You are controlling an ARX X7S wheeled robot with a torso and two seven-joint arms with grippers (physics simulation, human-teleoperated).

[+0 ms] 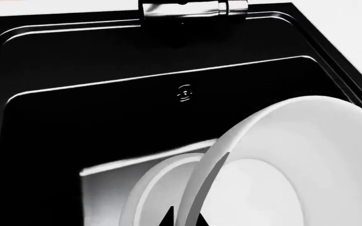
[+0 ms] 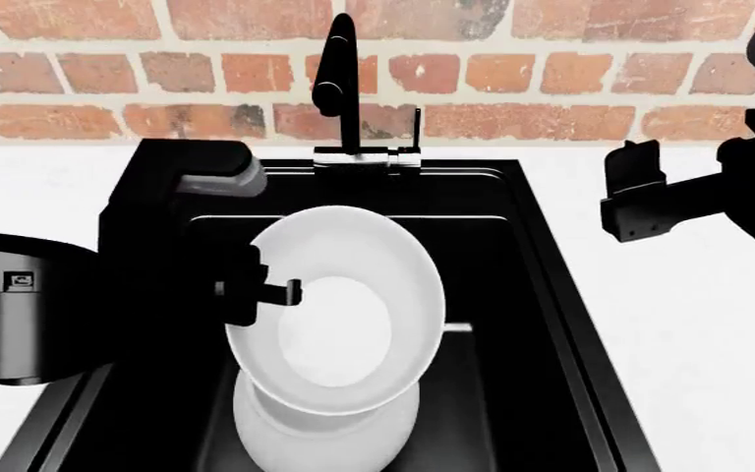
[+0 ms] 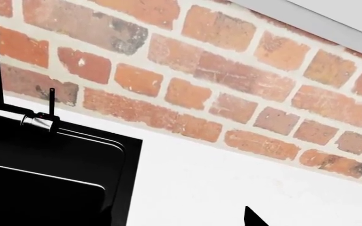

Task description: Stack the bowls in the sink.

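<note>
In the head view, one white bowl (image 2: 338, 315) hangs tilted above the black sink (image 2: 535, 295). My left gripper (image 2: 283, 291) is shut on this bowl's left rim. The second white bowl (image 2: 325, 438) rests on the sink floor directly beneath, partly covered by the held one. In the left wrist view, the held bowl (image 1: 294, 165) has its rim pinched between my two dark fingertips (image 1: 166, 219), with the lower bowl (image 1: 156, 188) behind it. My right gripper (image 2: 629, 202) is raised over the counter to the right of the sink, open and holding nothing. Both of its fingertips (image 3: 251, 219) show in the right wrist view.
A tall black faucet (image 2: 335, 79) stands at the sink's back edge, with a brick wall (image 2: 549, 59) behind it. White countertop (image 2: 706, 344) flanks the sink on both sides. The metal drain (image 1: 184, 93) shows in the left wrist view.
</note>
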